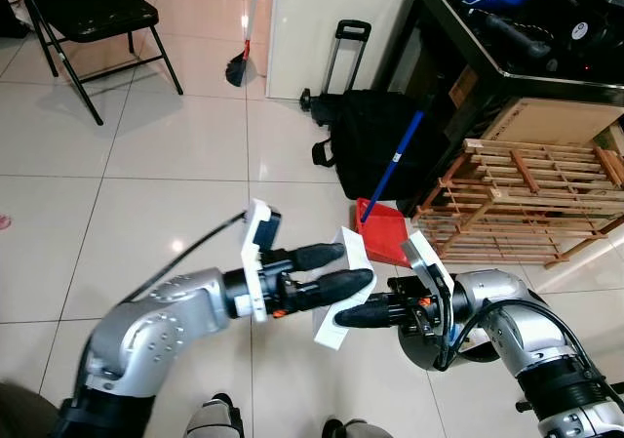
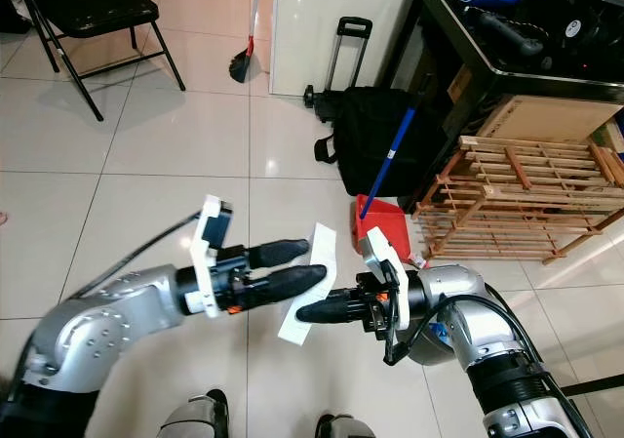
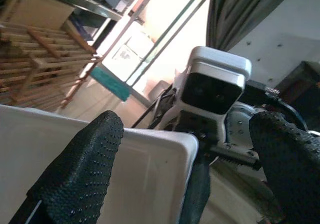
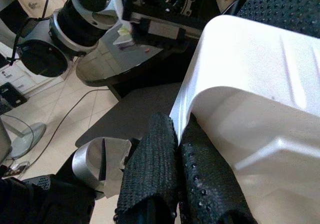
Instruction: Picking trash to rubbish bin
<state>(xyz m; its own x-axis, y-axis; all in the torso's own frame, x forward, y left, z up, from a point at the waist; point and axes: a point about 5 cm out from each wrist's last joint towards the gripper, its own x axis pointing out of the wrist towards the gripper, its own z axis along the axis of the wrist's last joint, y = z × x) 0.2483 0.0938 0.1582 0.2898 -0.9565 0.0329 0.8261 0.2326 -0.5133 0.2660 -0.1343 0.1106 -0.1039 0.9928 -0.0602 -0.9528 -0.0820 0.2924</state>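
Pale glossy floor tiles (image 1: pixel 175 165) spread across the room, with a black folding chair (image 1: pixel 93 14) at 11 o'clock, a black wheeled bag (image 1: pixel 375 140) near 1 o'clock, and a red dustpan (image 1: pixel 382 233) with a blue handle just in front of it, beside a slatted wooden rack (image 1: pixel 531 199) at 2 o'clock. Both silver arms meet at the middle of the head views, holding a white piece of trash (image 1: pixel 343 292), a thin flat plastic tray, above the floor. The right gripper (image 4: pixel 175 169) has its fingers (image 4: pixel 150 174) clenched together on the tray's edge. The left gripper (image 1: pixel 351 270) comes from 9 o'clock with its fingers (image 3: pixel 82 169) parted, one lying against the tray's face, the other clear of it, so it is released rather than pinching.
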